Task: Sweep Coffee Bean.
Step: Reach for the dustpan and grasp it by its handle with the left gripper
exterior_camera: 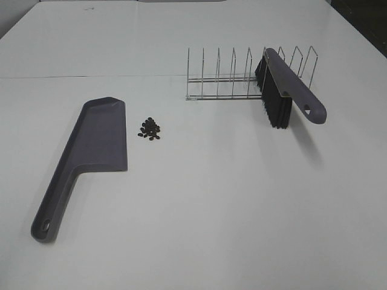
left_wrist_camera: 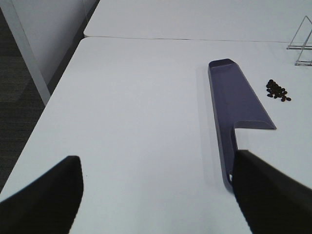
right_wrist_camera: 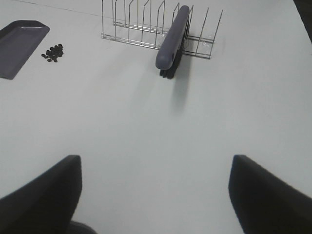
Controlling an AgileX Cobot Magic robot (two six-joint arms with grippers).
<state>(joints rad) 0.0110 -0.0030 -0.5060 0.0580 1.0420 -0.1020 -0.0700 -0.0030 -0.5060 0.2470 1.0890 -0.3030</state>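
Left claw (left_wrist_camera: 156,161) and right claw (right_wrist_camera: 155,158) hang released, empty; tiny dark coffee beans (exterior_camera: 150,128) lie heaped at three o'clock of the flat grey-purple plastic dustpan (exterior_camera: 97,145), the matching brush (exterior_camera: 290,81) propped in a wire rack (exterior_camera: 217,95), probably for easy grasping.

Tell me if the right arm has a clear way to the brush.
Probably yes: the brush leans in the wire rack, handle pointing toward the open right tool, with only bare table between them.

Coffee beans (exterior_camera: 150,128) (a small heap) lie just beside the dustpan (exterior_camera: 97,148).
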